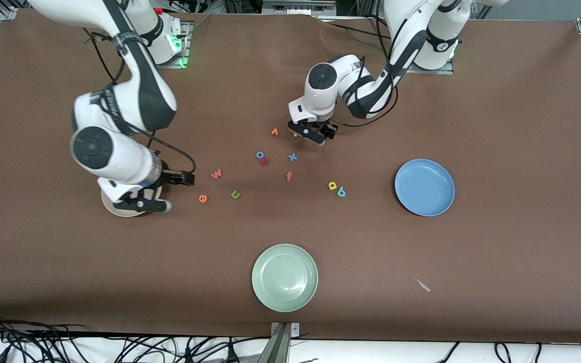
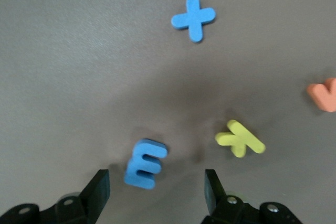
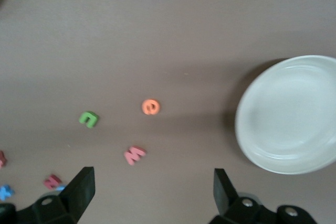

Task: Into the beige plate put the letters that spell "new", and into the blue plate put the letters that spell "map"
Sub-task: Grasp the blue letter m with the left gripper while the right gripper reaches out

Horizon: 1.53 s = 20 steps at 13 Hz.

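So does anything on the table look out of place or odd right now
Only one thing stands out: a small pale scrap lying on the brown table, nearer the front camera than the blue plate. It matches none of the foam letters and looks like stray debris. Everything else seems ordinary, and all three plates sit flat.

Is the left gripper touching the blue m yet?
Apart. The left wrist view shows the blue m between the left gripper's open fingers, bare table either side.

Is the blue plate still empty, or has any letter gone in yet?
Empty. The blue plate shows only bare blue surface in the front view, and the yellow a and teal p lie on the table beside it.
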{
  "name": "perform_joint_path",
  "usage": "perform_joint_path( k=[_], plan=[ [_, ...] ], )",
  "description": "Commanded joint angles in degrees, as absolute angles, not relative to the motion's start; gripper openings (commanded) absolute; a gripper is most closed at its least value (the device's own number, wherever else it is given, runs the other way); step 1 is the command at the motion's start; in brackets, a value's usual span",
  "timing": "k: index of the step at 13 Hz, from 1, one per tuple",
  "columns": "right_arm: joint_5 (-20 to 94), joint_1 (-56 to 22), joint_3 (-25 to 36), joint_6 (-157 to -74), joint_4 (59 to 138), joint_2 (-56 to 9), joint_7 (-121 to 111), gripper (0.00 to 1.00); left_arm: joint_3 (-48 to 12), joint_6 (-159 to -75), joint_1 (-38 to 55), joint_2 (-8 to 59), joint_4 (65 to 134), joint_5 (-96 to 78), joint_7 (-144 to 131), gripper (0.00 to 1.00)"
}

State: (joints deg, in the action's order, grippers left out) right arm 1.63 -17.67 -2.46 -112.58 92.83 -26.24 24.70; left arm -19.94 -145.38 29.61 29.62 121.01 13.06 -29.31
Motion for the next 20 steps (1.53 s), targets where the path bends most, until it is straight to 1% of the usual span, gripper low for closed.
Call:
perform_joint_path(
  k=[1, 2, 3, 4, 5, 6, 7, 10, 11, 13, 14, 16, 18, 20],
  plan=[
    [1.8, -19.9, -2.3, -118.9, 95.8, -27.3, 33.4, 1.00, -19.8, -146.8, 29.4, 31.3, 119.8, 17.2, -31.2, 0.80],
    [1.8, -20.7, -2.3, -120.5, 97.1, -27.3, 37.8, 1.00, -19.8, -147.7, 29.5, 31.8, 119.8, 17.4, -32.0, 0.79],
    [1.8, -21.6, -2.3, -121.5, 98.0, -27.3, 42.0, 1.00, -19.7, -148.1, 29.5, 32.2, 119.8, 17.5, -32.1, 0.72],
    [1.8, -22.0, -2.3, -122.8, 99.0, -27.3, 46.5, 1.00, -19.7, -148.1, 29.5, 32.2, 119.8, 17.5, -32.2, 0.52],
    [1.8, -22.1, -2.3, -124.6, 100.3, -27.4, 50.8, 1.00, -19.7, -148.1, 29.4, 31.8, 119.8, 17.5, -32.2, 0.37],
    [1.8, -22.6, -2.3, -126.2, 101.8, -27.5, 53.8, 1.00, -19.7, -147.8, 29.4, 31.5, 119.8, 17.5, -32.1, 0.27],
    [1.8, -22.8, -2.3, -127.8, 103.5, -27.5, 56.3, 1.00, -19.7, -147.5, 29.3, 31.0, 119.8, 17.6, -32.1, 0.20],
    [2.1, -22.8, -2.3, -133.3, 109.1, -27.4, 61.2, 1.00, -19.8, -143.7, 29.1, 28.0, 119.7, 17.6, -31.6, 0.17],
    [2.1, -22.8, -2.4, -136.9, 112.0, -27.0, 61.8, 1.00, -19.8, -141.1, 28.8, 26.2, 119.6, 17.6, -31.6, 0.16],
    [2.1, -22.8, -3.3, -143.1, 116.7, -26.8, 63.2, 1.00, -19.8, -133.5, 28.0, 23.4, 117.2, 17.6, -30.4, 0.15],
    [2.1, -22.9, -3.4, -145.3, 118.5, -26.5, 63.4, 1.00, -19.8, -129.0, 26.5, 22.7, 114.8, 17.6, -26.8, 0.15],
    [2.1, -22.9, -4.2, -148.3, 120.7, -26.5, 65.1, 1.00, -20.0, -122.9, 20.3, 22.3, 110.7, 17.5, -15.0, 0.16],
    [2.1, -22.9, -4.5, -149.4, 121.3, -26.7, 65.5, 0.98, -20.1, -121.2, 15.3, 21.8, 109.8, 17.5, -5.1, 0.17],
    [2.1, -22.9, -4.6, -149.4, 121.3, -27.1, 65.6, 0.89, -20.0, -120.1, 9.5, 21.7, 109.8, 17.6, 4.6, 0.17]
  ],
)
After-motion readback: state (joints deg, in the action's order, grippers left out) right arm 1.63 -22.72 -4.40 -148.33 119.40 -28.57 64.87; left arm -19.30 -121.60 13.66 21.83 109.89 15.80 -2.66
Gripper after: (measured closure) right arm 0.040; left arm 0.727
